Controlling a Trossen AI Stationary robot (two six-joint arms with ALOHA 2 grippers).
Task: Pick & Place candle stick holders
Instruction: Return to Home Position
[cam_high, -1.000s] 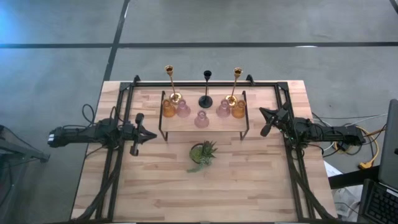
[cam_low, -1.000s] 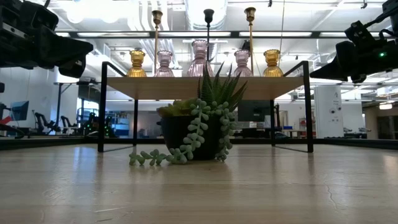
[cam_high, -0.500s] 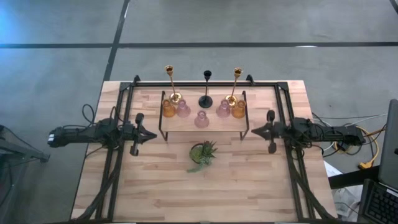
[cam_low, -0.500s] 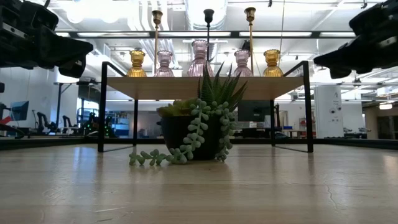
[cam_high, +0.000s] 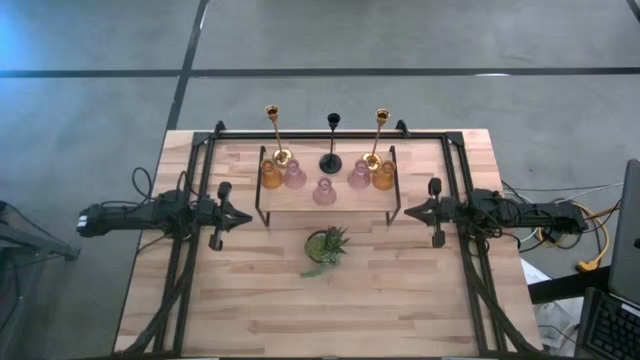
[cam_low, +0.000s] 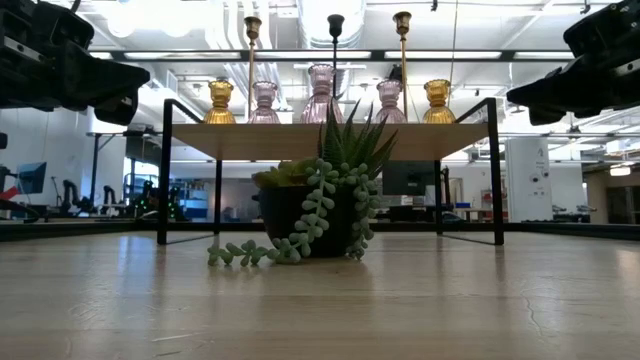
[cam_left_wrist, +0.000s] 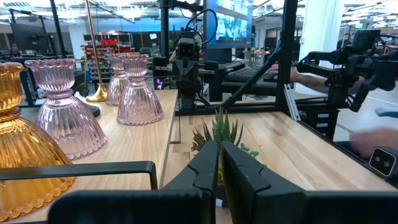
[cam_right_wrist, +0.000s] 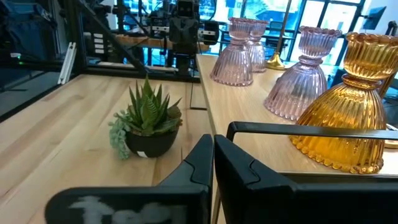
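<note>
Wood-topped and framed in black metal, a low shelf (cam_high: 290, 200) is seen at the far middle of the pale plank surface (cam_high: 250, 300), and every candle holder is set on it. At the back, a black stick (cam_high: 331, 145) is stood upright in the middle, flanked by the left gold stick (cam_high: 274, 135) and the right gold stick (cam_high: 379, 135), each on a round base. Ahead of them, squat glass holders are ranged in a shallow row. The left amber glass (cam_high: 271, 175) is at one end, just beside the left pink glass (cam_high: 295, 176). The middle pink glass (cam_high: 324, 191) is set a little nearer the front edge. The right pink glass (cam_high: 359, 175) and the right amber glass (cam_high: 384, 176) are paired at the other end. A small spiky plant (cam_high: 327, 247) in a dark pot is placed on the surface in front of the shelf, apart from it, with a beaded strand trailing down to the planks. The left tool (cam_high: 247, 216) is held in the air just off the shelf's left end, pointed toward it, its fingers (cam_left_wrist: 202, 168) brought together on nothing. The right tool (cam_high: 410, 212) is held likewise off the right end, its fingers (cam_right_wrist: 196, 163) also pressed together and empty.
</note>
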